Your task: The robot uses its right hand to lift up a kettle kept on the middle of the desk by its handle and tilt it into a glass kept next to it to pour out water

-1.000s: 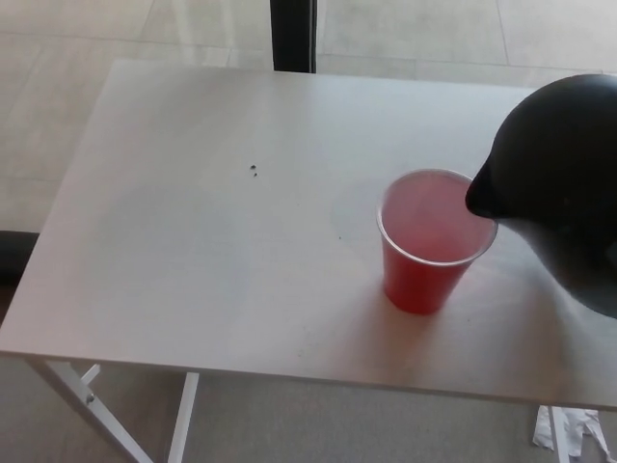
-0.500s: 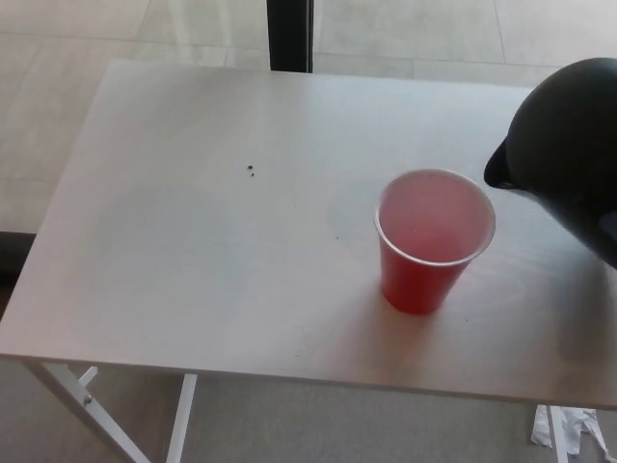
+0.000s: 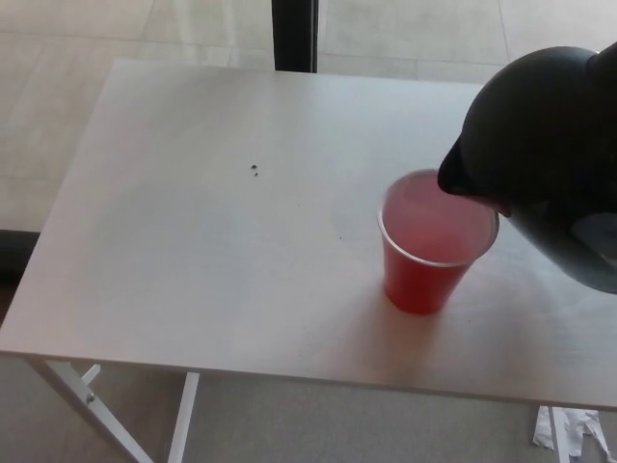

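Kettle: a rounded matte black kettle [image 3: 545, 159] is seen at the right edge of the head view, raised off the surface and tilted towards picture left, part of its body cut off by the frame.
Spout: the kettle's short black spout [image 3: 455, 177] is held over the right side of the cup's rim; whether it touches the rim cannot be told.
Cup: a translucent red plastic cup [image 3: 434, 246] with a clear rim is stood upright on the right half of the table, directly beneath the spout; its inside is seen as pale pink, and no stream can be made out.
Table: a pale whitish rectangular table [image 3: 212, 222] on white folding legs is shown, with two tiny dark specks [image 3: 254, 171] left of its middle, well apart from the cup.
Right hand: not shown; the state of its fingers cannot be told, and the kettle's handle is hidden.
Left hand: not shown.
Floor: light tiles and a dark vertical post [image 3: 294, 34] are seen beyond the table's far edge.
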Available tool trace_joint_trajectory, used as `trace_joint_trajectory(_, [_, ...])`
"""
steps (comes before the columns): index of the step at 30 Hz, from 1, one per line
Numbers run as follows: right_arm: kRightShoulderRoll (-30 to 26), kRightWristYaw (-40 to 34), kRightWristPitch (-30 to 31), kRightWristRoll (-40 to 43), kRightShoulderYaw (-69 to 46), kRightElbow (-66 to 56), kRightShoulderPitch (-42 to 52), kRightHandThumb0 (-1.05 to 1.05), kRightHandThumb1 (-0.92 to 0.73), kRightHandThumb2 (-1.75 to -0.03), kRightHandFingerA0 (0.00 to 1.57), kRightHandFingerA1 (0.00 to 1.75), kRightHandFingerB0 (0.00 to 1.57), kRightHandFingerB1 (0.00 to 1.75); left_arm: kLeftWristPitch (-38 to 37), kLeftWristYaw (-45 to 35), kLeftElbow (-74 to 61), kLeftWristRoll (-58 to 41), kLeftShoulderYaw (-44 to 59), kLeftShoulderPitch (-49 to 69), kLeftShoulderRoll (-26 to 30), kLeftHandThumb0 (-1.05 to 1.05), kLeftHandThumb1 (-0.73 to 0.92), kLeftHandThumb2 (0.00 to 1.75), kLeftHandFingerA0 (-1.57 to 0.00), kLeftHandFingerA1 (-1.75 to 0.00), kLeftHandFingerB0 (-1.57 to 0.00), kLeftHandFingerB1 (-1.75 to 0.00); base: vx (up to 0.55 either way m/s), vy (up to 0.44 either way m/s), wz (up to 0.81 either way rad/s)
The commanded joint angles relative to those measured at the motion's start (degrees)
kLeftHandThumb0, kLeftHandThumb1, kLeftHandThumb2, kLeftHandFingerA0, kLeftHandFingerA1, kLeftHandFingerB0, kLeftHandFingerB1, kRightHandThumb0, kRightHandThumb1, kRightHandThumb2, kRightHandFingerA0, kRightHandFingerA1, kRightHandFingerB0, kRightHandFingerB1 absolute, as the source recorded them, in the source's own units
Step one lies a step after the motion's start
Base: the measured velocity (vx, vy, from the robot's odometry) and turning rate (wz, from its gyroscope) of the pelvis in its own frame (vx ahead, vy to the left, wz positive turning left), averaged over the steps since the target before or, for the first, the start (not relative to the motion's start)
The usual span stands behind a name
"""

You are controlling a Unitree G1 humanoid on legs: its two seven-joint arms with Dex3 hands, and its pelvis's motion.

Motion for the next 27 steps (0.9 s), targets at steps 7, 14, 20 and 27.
trace_joint_trajectory(7, [-1.0, -0.4, -3.6, -1.8, -0.3, -1.8, -0.6, -0.24, -0.33, -1.32, 0.97, 1.75, 0.84, 1.57, -0.7, -0.1, 0.1, 0.8, -0.4, -0.6, 1.4, -0.85, 0.92, 0.68, -0.41, -0.49, -0.29, -0.37, 0.00, 0.000, 0.00])
trace_joint_trajectory(14, [0.2, 0.3, -0.7, -2.4, 1.7, -6.7, -1.0, -0.25, -0.39, -1.20, 1.26, 1.45, 1.02, 1.29, -0.9, 0.4, -0.1, 0.9, -0.7, -0.7, 1.5, -0.83, 0.92, 0.71, -0.41, -0.47, -0.28, -0.37, 0.00, 0.000, 0.00])
trace_joint_trajectory(20, [-0.4, 1.1, 0.0, -3.6, 3.7, -10.3, -0.8, -0.28, -0.39, -1.20, 1.24, 1.44, 1.01, 1.27, -0.6, 0.5, 0.2, 0.7, -0.5, -1.0, 1.3, -0.83, 0.92, 0.71, -0.42, -0.49, -0.28, -0.38, 0.00, 0.000, 0.00])
trace_joint_trajectory(27, [-4.0, 1.9, -2.6, -7.8, 7.3, -9.3, -0.4, -0.27, -0.39, -1.22, 1.23, 1.43, 1.00, 1.25, -0.9, 0.6, 0.1, 0.7, -0.4, -1.0, 1.5, -0.84, 0.92, 0.71, -0.44, -0.51, -0.29, -0.39, 0.00, 0.000, 0.00])
